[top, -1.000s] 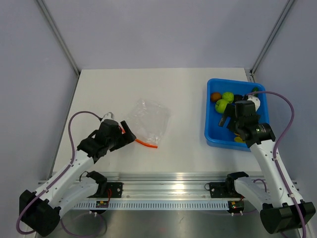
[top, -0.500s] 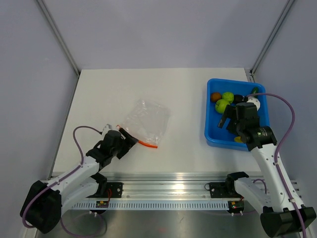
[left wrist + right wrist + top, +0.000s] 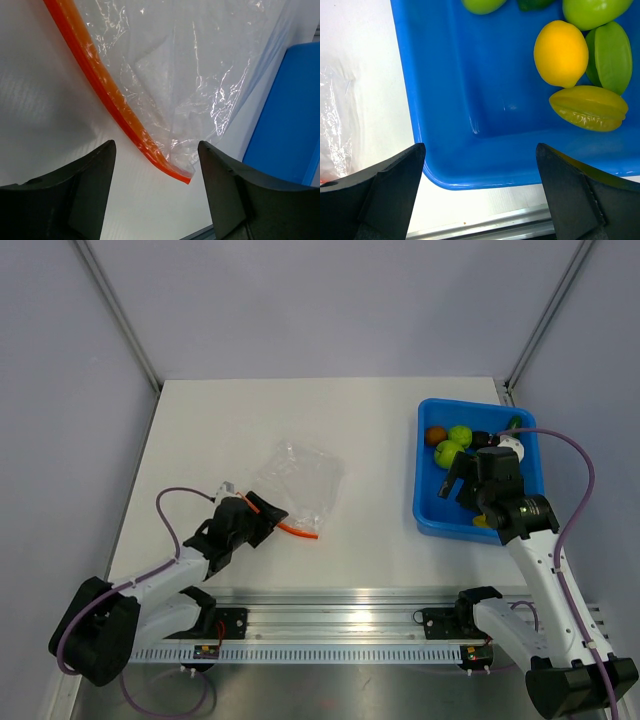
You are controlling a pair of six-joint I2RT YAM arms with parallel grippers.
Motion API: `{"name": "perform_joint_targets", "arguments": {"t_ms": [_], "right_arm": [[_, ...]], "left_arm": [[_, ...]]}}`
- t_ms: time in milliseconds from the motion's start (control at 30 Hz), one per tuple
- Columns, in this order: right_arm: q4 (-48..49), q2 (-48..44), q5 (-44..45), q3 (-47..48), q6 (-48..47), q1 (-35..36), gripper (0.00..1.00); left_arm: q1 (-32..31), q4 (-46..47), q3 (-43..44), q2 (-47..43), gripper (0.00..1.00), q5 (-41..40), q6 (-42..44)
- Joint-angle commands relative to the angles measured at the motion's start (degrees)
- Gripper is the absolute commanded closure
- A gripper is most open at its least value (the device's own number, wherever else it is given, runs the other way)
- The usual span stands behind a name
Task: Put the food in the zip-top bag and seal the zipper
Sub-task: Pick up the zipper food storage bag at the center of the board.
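Observation:
The clear zip-top bag [image 3: 298,476] [image 3: 195,70] lies flat on the table left of centre. Its red-orange zipper [image 3: 297,531] [image 3: 102,87] runs along the near edge. My left gripper [image 3: 264,521] [image 3: 155,146] is low at the zipper's left part, open, with the strip's end lying between the fingers and untouched. The food sits in the blue tray [image 3: 430,512] [image 3: 445,95]: a yellow lemon [image 3: 561,52], a starfruit [image 3: 589,108], green fruits [image 3: 452,443] and a brown one [image 3: 436,435]. My right gripper [image 3: 458,483] [image 3: 480,146] hangs open over the tray's near left corner, holding nothing.
The tray stands at the table's right side, close to the right edge. A metal rail [image 3: 340,625] runs along the near edge of the table. Slanted frame posts [image 3: 115,310] rise at the back corners.
My left arm has dropped and slid right, bringing its gripper to the zipper, and its jaws have narrowed somewhat. The right arm has barely moved.

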Motion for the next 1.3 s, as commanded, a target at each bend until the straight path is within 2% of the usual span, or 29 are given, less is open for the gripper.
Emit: {"name": "perform_joint_targets", "arguments": {"t_ms": [0, 367, 667, 800, 867, 933, 1067, 1267], "right_arm": [[0.72, -0.43, -1.06, 0.26, 0.82, -0.16, 0.01], [0.01, 0.01, -1.77, 0.35, 1.44, -0.07, 0.01], [1.33, -1.04, -7.83, -0.18, -0.67, 0.02, 0.01], [2.03, -1.31, -9.15, -0.27, -1.55, 0.28, 0.02], [2.03, -1.04, -9.59, -0.35, -1.64, 0.46, 0.02], [2.12, -1.04, -9.68, -0.27, -1.73, 0.63, 0.02], [2.03, -1.39, -9.59, -0.09, -1.64, 0.72, 0.02], [1.33, -2.09, -9.59, -0.88, -1.03, 0.72, 0.02]], "left_arm": [[0.17, 6.19, 1.17, 1.07, 0.32, 1.27, 0.51], [0.17, 7.69, 3.36, 3.97, 0.38, 1.36, 1.82], [0.17, 6.46, 7.85, 8.10, 0.45, -0.57, 5.61], [0.26, 6.89, 8.90, 10.29, 0.44, -1.19, 6.14], [0.26, 7.77, 9.78, 11.70, 0.38, -1.10, 6.05], [0.34, 8.74, 10.31, 14.16, 0.36, -1.01, 5.61], [0.34, 12.34, 11.28, 18.20, 0.36, 0.30, 4.29], [0.34, 16.74, 9.78, 19.18, 0.44, 0.04, 1.74]]}}
